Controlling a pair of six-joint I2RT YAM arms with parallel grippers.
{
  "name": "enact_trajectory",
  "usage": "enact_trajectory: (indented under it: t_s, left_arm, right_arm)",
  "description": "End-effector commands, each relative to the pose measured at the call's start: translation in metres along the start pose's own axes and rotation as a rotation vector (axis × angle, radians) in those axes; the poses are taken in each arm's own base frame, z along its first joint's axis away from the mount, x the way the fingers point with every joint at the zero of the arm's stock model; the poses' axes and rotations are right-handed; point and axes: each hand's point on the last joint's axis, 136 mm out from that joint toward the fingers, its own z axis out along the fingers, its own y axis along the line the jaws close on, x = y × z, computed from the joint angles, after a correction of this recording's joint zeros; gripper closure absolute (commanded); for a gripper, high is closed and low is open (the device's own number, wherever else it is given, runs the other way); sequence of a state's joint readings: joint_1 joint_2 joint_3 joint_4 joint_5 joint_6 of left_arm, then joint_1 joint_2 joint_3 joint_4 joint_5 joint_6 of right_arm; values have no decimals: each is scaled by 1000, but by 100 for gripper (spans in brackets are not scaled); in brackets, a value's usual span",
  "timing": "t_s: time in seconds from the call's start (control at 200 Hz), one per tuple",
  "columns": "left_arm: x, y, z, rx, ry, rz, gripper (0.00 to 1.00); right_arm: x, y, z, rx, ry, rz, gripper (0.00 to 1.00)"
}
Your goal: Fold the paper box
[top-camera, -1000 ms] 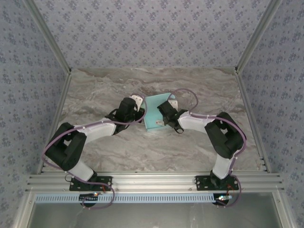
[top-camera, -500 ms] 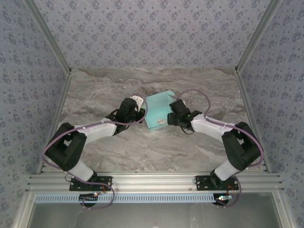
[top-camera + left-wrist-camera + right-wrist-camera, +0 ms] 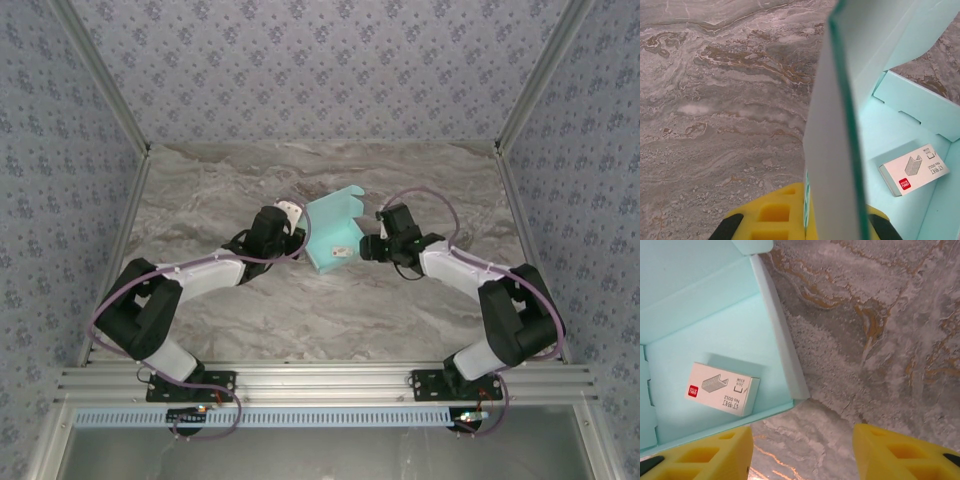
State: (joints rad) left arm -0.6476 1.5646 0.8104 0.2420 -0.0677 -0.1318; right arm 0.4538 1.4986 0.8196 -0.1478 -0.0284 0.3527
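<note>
- While clamped at one wall: paper box (image 3: 333,232), mint-turquoise card, partly folded. Sits near the middle of the marble table (image 3: 250,310), between the two arms, open side up, with side walls raised and a flap standing at the far edge.
- Left gripper (image 3: 296,232): clenched on the box's left wall. From the left wrist, shows the thin card edge (image 3: 840,125) running upright between the yellow fingers (image 3: 772,215).
- Right gripper (image 3: 368,247): released, jaws standing apart. Hovers just beside the box's right side and grasps nothing.
- Right gripper from its own wrist (image 3: 802,432): shows two yellow fingers (image 3: 900,452) spread wide, with the near right corner of the box (image 3: 800,399) ahead of the gap and bare marble (image 3: 875,340) to the right.
- Small white staple carton (image 3: 722,388), with a red mark and a line drawing of staples. Lies flat on the floor inside the box, also seen from the left wrist (image 3: 914,169).
- Surround: patterned blue-grey walls (image 3: 320,70) on three sides and an aluminium rail (image 3: 320,382) at the near edge, carrying both arm bases.
</note>
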Motion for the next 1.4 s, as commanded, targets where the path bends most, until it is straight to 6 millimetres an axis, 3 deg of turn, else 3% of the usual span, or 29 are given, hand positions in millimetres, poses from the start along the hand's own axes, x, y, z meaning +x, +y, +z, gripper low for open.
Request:
enact_trajectory:
  t_s: [0.0, 0.22, 0.41, 0.66, 0.8, 1.039, 1.314, 1.394]
  left_arm:
    - [-21, -8, -9, 43, -52, 36, 100]
    - [-23, -15, -7, 95, -54, 110, 100]
    - [-28, -17, -9, 153, -56, 164, 100]
    - [-35, -13, -12, 210, -62, 187, 100]
    - [-36, -12, -10, 215, -57, 186, 100]
    - [-32, -13, -6, 218, -43, 184, 100]
    - [-31, -11, -4, 212, -37, 178, 100]
    - [-31, -7, -2, 186, -30, 160, 100]
  right_arm:
    - [-13, 4, -3, -46, -18, -85, 45]
    - [-37, -4, -19, -71, -105, -130, 42]
    - [-70, -2, -30, -169, -214, -230, 38]
    - [-90, 11, -19, -264, -240, -381, 38]
    - [-89, 21, -10, -313, -223, -420, 39]
    - [-94, 26, 1, -330, -208, -456, 52]
    - [-92, 26, 6, -286, -182, -491, 84]
    - [-91, 23, 7, -230, -170, -482, 88]
